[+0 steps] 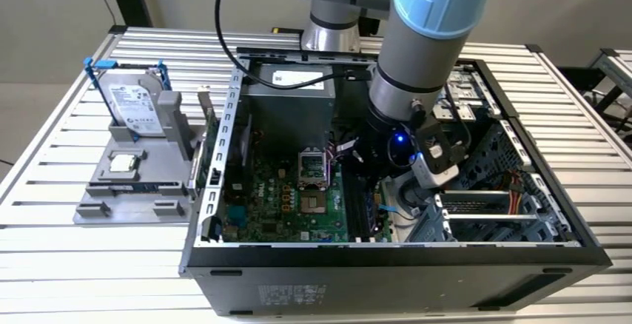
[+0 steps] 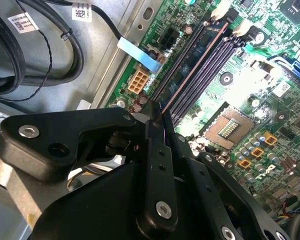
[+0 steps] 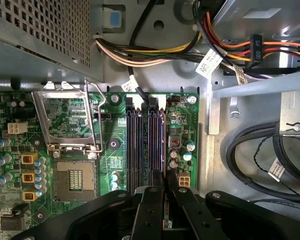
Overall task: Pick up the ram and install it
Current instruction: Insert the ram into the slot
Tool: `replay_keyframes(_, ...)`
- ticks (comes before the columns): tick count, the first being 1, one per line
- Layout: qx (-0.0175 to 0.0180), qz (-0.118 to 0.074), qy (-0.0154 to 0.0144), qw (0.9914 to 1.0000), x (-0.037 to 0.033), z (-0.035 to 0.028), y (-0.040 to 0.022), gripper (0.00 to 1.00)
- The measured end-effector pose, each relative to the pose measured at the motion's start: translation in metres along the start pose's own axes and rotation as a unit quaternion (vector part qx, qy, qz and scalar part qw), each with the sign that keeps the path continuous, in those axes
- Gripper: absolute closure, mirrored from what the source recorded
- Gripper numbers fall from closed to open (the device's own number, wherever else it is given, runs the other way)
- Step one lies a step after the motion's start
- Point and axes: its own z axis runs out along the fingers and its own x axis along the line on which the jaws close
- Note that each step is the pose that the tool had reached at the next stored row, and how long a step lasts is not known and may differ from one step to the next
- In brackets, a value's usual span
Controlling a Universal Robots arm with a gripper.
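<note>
Starting at the exterior view's left, a grey plastic parts fixture (image 1: pixel 114 191) carries an upright silver hard drive with blue clips (image 1: pixel 133 106) and a small square silver CPU chip (image 1: pixel 123 163). The drive has a white label, but its print is too small to make out.

Next comes the open black computer case (image 1: pixel 395 257) with its green motherboard (image 1: pixel 286 206). The arm reaches down into the case over the row of dark memory slots (image 3: pixel 140 145), which lie beside the empty CPU socket (image 3: pixel 75 180).

In the second wrist view, the black gripper (image 2: pixel 157 112) has its fingers pressed together on a thin board seen edge-on. I take this to be the ram (image 2: pixel 192 70), a long, narrow dark stick. It lies along one slot and runs toward the white end latches (image 2: pixel 242 27).

To seat it well, the stick should stay parallel to the slot, with both ends inside the guides. The push should be straight and even, because any tilt would probably jam one end or strain the contacts. The latches should be able to swing freely.

Toward the right, the black cables carry small white tags (image 2: pixel 22 22) and (image 3: pixel 209 62), and their lettering cannot be read.
</note>
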Motion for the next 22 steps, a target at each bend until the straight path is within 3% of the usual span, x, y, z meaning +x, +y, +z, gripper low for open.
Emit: replay_keyframes(22,0.0004,0.0,0.0007,1.0,-0.0001,0.009,-0.0001,1.0)
